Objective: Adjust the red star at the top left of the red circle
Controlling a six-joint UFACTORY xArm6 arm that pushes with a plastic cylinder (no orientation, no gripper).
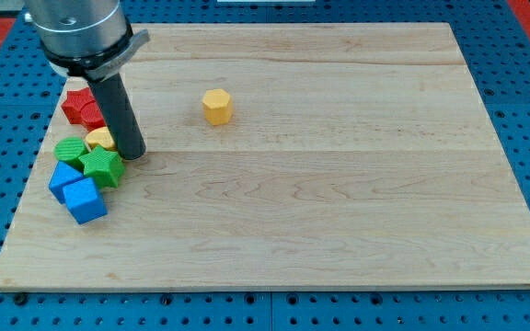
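The red star (82, 108) lies near the board's left edge, partly hidden behind my rod. A red circle can be made out beside it; it is partly hidden by the rod. My tip (132, 154) rests on the board just right of a yellow block (99, 139) and above-right of the green star (103, 166). The red star is up and to the left of the tip. A green block (70, 150) sits left of the yellow one.
Two blue blocks lie at the cluster's bottom: one at the left (63, 177), a blue cube (85, 199) below it. A yellow hexagon (216, 106) sits alone toward the view's top centre. The wooden board (339, 202) rests on a blue pegboard.
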